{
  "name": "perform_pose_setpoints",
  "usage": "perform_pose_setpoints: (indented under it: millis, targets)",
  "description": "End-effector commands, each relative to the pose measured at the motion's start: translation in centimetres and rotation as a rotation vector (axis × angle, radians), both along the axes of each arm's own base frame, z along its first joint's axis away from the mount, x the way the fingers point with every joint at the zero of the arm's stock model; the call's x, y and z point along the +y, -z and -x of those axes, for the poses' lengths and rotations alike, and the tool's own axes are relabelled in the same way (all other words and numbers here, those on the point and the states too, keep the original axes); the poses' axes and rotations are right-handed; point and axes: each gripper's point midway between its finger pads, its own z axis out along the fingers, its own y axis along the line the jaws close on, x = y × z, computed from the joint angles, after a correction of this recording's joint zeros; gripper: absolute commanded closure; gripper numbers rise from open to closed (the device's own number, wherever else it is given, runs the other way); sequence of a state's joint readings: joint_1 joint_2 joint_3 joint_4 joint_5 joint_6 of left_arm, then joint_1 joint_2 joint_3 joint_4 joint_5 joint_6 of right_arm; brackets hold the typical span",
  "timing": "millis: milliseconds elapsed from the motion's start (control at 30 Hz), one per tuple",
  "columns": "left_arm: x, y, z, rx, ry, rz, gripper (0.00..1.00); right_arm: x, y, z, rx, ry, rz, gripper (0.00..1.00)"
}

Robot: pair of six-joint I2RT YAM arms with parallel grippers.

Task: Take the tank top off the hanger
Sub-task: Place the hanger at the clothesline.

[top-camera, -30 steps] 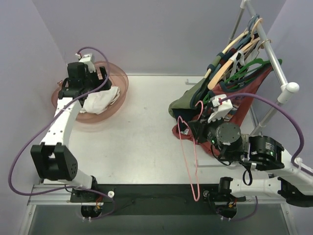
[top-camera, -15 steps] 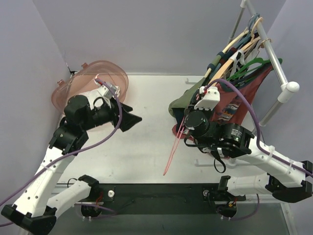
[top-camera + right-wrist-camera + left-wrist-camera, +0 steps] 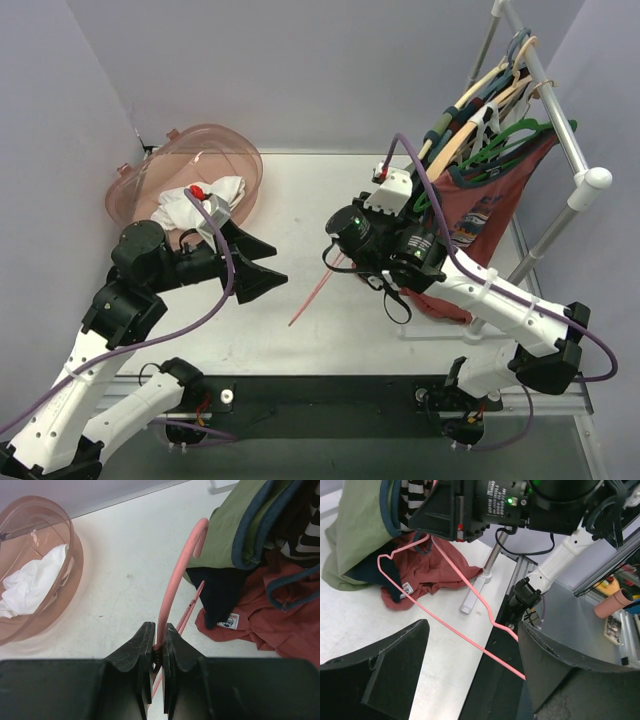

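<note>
The white tank top (image 3: 203, 204) lies bunched in the pink basket (image 3: 240, 160), off the hanger; it also shows in the right wrist view (image 3: 30, 587). My right gripper (image 3: 337, 254) is shut on the bare pink hanger (image 3: 310, 298) near its hook (image 3: 176, 575), holding it tilted above the table centre. My left gripper (image 3: 280, 263) is open and empty, pointing right at the hanger. In the left wrist view the hanger wire (image 3: 445, 625) runs between my spread fingers (image 3: 385, 670), touching neither.
A clothes rack (image 3: 560, 120) at the right holds several hangers with garments. Green (image 3: 370, 215) and red (image 3: 480, 215) clothes hang down and spill onto the table beside my right arm. The rack's foot (image 3: 472, 597) stands near the table's front edge.
My left arm left the basket, with the white top staying in it, and swung to the table centre. My right arm carried the hanger leftward, away from the rack.
</note>
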State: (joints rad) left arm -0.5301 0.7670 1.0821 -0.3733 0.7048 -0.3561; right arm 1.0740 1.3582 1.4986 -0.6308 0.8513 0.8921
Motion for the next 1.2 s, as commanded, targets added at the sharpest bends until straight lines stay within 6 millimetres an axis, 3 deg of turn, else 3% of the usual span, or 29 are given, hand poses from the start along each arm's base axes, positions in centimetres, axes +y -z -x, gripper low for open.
perform_pose_setpoints:
  millis: [0,333,667,900,1167]
  targets:
    - [0.9,-0.8,0.5,-0.087,-0.024,-0.042,0.19,0.2,-1.3,-1.5,-0.026,0.09,-0.068,1.0]
    - [1.0,3.0,-0.9,-0.131,-0.055,-0.189,0.23,1.4,-2.2,-3.1,-0.021,0.122,-0.055,1.0]
    - [1.2,5.3,-1.9,-0.191,-0.12,-0.288,0.22,1.4,-1.0,-4.3,0.012,0.159,-0.011,1.0]
    - [1.9,3.1,-3.5,-0.226,-0.208,-0.294,0.15,1.7,0.5,-4.5,0.037,0.16,0.03,1.0]
    - [1.2,1.5,-2.7,-0.187,-0.17,-0.248,0.16,1.8,0.5,-4.8,0.041,0.155,0.049,1.0]
